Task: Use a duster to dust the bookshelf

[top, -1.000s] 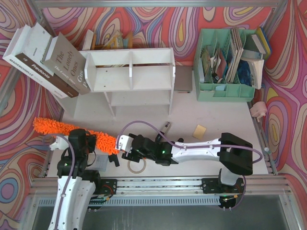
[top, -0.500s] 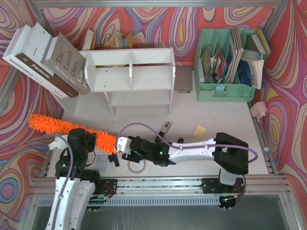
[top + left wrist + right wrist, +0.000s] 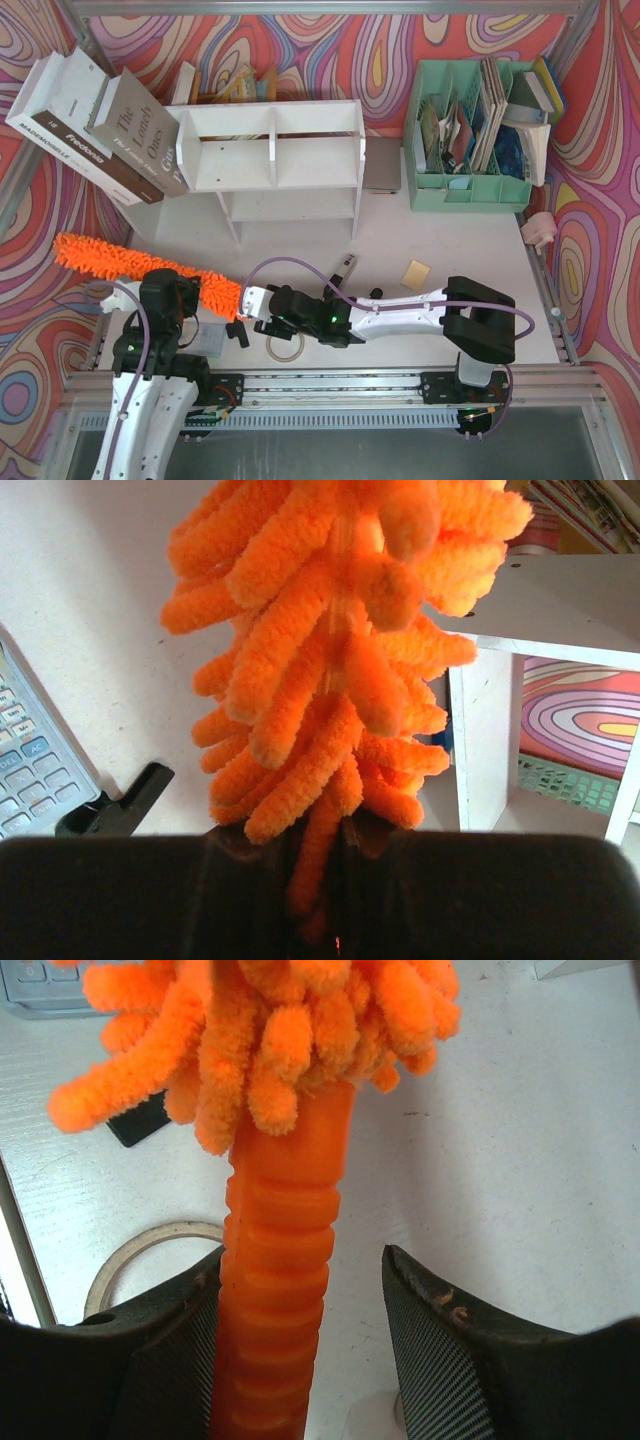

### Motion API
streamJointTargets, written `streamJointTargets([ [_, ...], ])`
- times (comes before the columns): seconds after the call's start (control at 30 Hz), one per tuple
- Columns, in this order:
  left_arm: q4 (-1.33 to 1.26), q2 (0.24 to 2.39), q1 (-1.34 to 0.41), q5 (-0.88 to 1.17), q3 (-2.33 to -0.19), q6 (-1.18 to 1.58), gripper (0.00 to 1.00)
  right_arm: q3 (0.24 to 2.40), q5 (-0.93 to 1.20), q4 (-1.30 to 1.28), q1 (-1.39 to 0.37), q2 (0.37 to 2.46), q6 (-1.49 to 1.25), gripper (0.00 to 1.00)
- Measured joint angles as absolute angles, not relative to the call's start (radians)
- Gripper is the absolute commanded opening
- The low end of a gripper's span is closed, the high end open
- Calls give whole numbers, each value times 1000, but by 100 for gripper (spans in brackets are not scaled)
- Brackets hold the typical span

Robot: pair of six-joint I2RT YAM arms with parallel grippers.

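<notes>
The orange fluffy duster (image 3: 140, 270) lies slanted at the front left, its fluffy end pointing left over the table's edge. My left gripper (image 3: 165, 292) is shut on its fluffy middle; in the left wrist view the strands (image 3: 330, 660) run down between the closed jaws (image 3: 330, 880). My right gripper (image 3: 248, 300) is open around the ribbed orange handle (image 3: 280, 1290). The handle rests against the left finger (image 3: 160, 1360), and the right finger (image 3: 450, 1350) stands apart from it. The white bookshelf (image 3: 270, 160) stands at the back centre, and its corner shows in the left wrist view (image 3: 490, 730).
Big books (image 3: 110, 130) lean left of the shelf. A mint green organiser (image 3: 470, 190) stands back right. A tape ring (image 3: 286, 347), a calculator (image 3: 40, 770), a black clip (image 3: 115, 805), a yellow note (image 3: 416, 273) and a small tool (image 3: 346, 268) lie on the table.
The duster's fluffy end has swung up and to the left with my left gripper. My right elbow has shifted slightly left.
</notes>
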State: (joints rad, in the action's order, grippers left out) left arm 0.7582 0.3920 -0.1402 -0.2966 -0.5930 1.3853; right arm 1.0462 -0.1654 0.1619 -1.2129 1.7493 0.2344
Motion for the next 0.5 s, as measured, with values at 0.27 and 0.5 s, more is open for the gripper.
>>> streamJointTargets([
  [0.27,762,387,-143,-296,-594,1397,0,1046,-177,159,-1213,1749,234,0],
  [0.5,769,385,-143,-302,-594,1398,0,1043,-175,167,-1217,1748,234,34],
])
